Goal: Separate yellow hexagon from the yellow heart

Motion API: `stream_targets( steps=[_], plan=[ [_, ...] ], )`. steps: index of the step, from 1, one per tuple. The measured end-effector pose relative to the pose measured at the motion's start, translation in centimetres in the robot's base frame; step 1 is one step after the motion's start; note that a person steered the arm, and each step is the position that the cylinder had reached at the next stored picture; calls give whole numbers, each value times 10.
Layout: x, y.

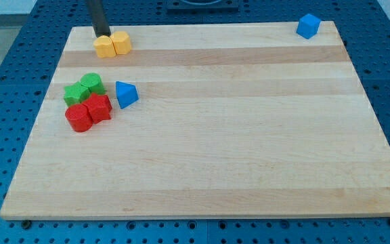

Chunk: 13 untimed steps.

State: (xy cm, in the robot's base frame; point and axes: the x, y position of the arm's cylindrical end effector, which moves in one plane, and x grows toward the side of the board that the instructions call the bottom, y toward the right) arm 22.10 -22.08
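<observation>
My tip (102, 34) touches the yellow hexagon (104, 46), itself against the yellow heart (121, 43), near the board's (215, 169) top-left corner.

My rod (97, 15) runs out of the view's top, so I cannot see the arm above it. My tip (101, 34) sits right at the back of the yellow pair, and I cannot tell whether it touches. Just below my tip, the yellow hexagon (104, 46) and yellow heart (121, 43) press together; their outlines are too small to tell apart with certainty.
</observation>
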Motion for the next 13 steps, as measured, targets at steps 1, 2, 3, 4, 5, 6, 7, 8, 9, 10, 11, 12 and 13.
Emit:
stream_targets(
  steps=[1,2,3,4,5,6,7,8,9,10,11,12,13],
  plan=[
    [5,0],
    [15,0],
    [19,9],
    [19,33],
    [24,59],
    [45,66],
    [70,68],
    [78,94],
    [84,130],
    [96,167],
    [100,205],
    [100,242],
    [100,252]
  ],
)
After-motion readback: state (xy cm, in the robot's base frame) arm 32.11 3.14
